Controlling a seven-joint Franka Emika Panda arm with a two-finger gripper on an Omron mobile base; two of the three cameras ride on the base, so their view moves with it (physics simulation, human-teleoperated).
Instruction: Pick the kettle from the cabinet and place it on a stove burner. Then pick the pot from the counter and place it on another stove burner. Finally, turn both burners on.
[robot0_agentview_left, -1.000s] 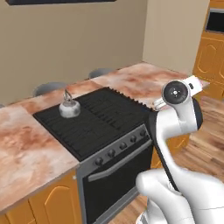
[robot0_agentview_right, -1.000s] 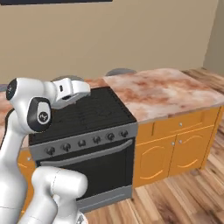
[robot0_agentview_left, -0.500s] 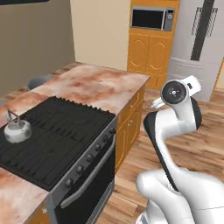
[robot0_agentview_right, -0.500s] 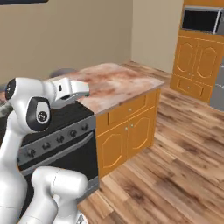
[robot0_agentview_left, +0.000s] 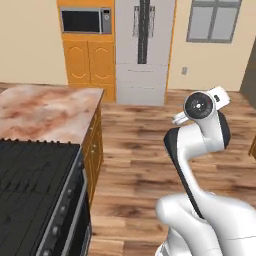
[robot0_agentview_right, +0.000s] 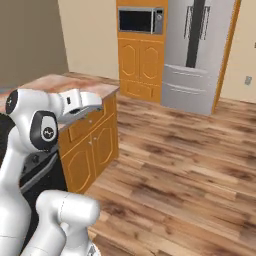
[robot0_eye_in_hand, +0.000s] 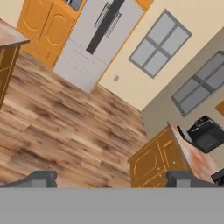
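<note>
The worktop (robot0_agentview_left: 45, 112) is a slab of marbled reddish-brown and cream stone, smooth and flat, carried on orange wooden fronts with arched panels (robot0_agentview_right: 95, 145). Butted against its near end in the left base view is the black range (robot0_agentview_left: 35, 185), its top a matte grid of black grates over the stove burners (robot0_agentview_left: 25, 175), with a steel knob strip (robot0_agentview_left: 65, 220) running down its front edge. The floor (robot0_agentview_right: 190, 165) is glossy brown wood planking. Across the room stands a tall brushed-steel refrigerator (robot0_agentview_left: 144, 50) with long dark handles, and beside it an orange tall unit with a black microwave (robot0_agentview_left: 85, 20) set into its upper part and arched doors below. A paned window (robot0_agentview_left: 212, 20) sits in the cream wall to the refrigerator's right.

In the hand view, a second stretch of marbled counter on orange fronts (robot0_eye_in_hand: 188, 153) carries a black appliance (robot0_eye_in_hand: 205, 133).

The claw (robot0_eye_in_hand: 111, 178) stands spread wide, its two dark fingertips (robot0_eye_in_hand: 41, 178) far apart at the bottom of the hand view, with nothing between them but floor. In the right base view the white hand (robot0_agentview_right: 80, 102) juts out level over the worktop's corner.

Compared with half a second earlier, the whole picture has swung round: the base has turned, so the range has slid to the lower left edge and the refrigerator wall now faces the cameras. The kettle, which stood on a burner then, has passed out of frame. The arm's folded pose is unchanged.
</note>
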